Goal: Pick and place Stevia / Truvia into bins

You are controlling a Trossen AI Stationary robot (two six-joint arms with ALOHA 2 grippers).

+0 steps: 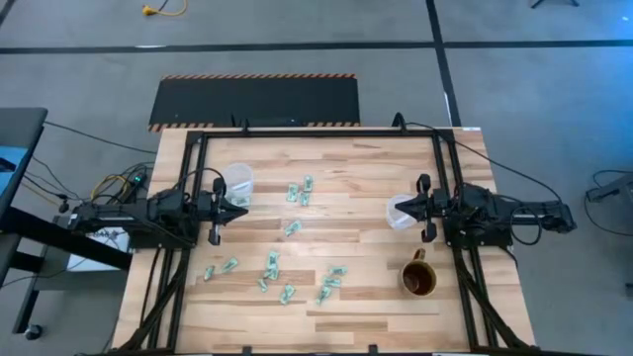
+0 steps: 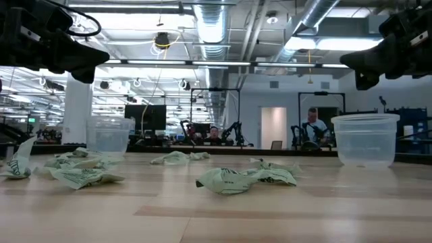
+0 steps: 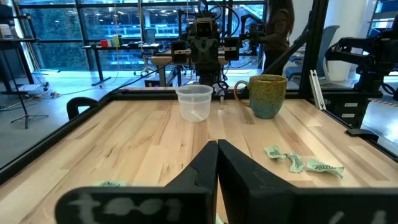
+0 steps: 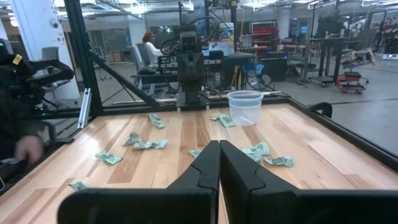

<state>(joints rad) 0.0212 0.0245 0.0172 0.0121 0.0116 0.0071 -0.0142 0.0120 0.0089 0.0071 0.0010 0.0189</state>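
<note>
Several green and white Stevia / Truvia sachets (image 1: pixel 293 227) lie scattered flat on the wooden table (image 1: pixel 356 237), mostly in its middle and near half; they also show in the low view (image 2: pixel 246 179) and the right wrist view (image 4: pixel 144 144). Two clear cups, the bins, stand upright on their bases: one at the far left (image 1: pixel 237 180), one at the right (image 1: pixel 401 213). My left gripper (image 1: pixel 240 205) hovers shut beside the left bin, pointing level toward the table's right. My right gripper (image 1: pixel 399 206) hovers shut above the right bin, pointing level toward the left. Both show shut in their wrist views (image 3: pixel 217 149) (image 4: pixel 219 149).
A brown mug (image 1: pixel 417 279) stands at the near right, next to the right arm's base. A black frame (image 1: pixel 316 131) runs around the table's edges. Beyond the table, a person (image 2: pixel 312 125) sits in the room, and a hand (image 4: pixel 28 148) shows at the table's side.
</note>
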